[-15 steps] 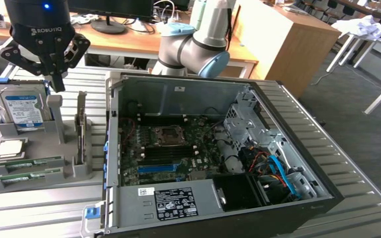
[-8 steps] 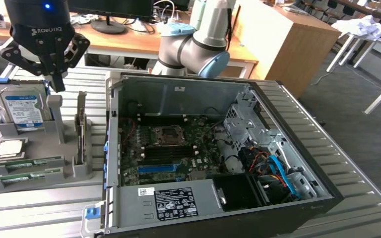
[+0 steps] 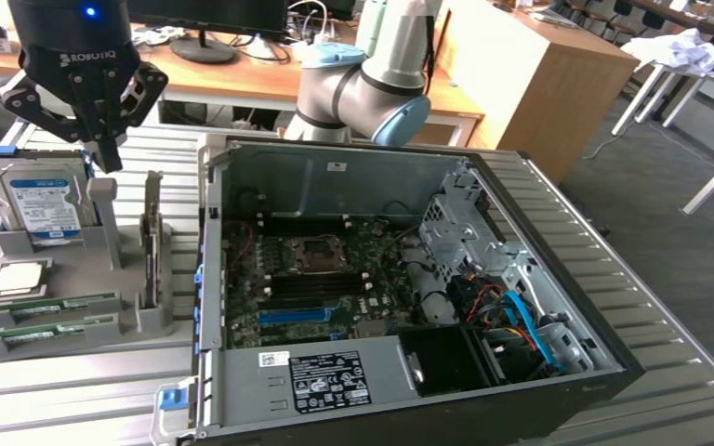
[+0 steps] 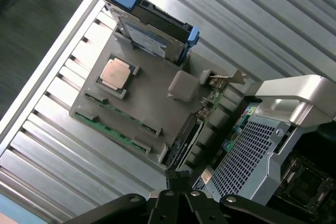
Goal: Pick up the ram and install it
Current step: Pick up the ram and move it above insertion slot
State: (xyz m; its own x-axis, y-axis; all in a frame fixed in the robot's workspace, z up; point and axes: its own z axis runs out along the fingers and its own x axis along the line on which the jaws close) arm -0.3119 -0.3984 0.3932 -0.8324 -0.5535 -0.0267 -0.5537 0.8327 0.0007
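A ribbed metal table point(image 3: 85, 395) runs off the frame at the left and bottom, with wooden desks behind it. One open black computer case point(image 3: 332, 177) fills the centre, its front cut off at the bottom edge. At left sits one grey plastic holder point(image 3: 146, 321). One black Robotiq gripper point(image 3: 108, 158), cropped at upper left, hangs above it with its fingers pressed together. The holder carries one blue-labelled hard drive point(image 3: 41, 204), two thin green ram sticks point(image 3: 59, 328) half sunk in slots at lower left, and one square silver processor point(image 3: 19, 277).
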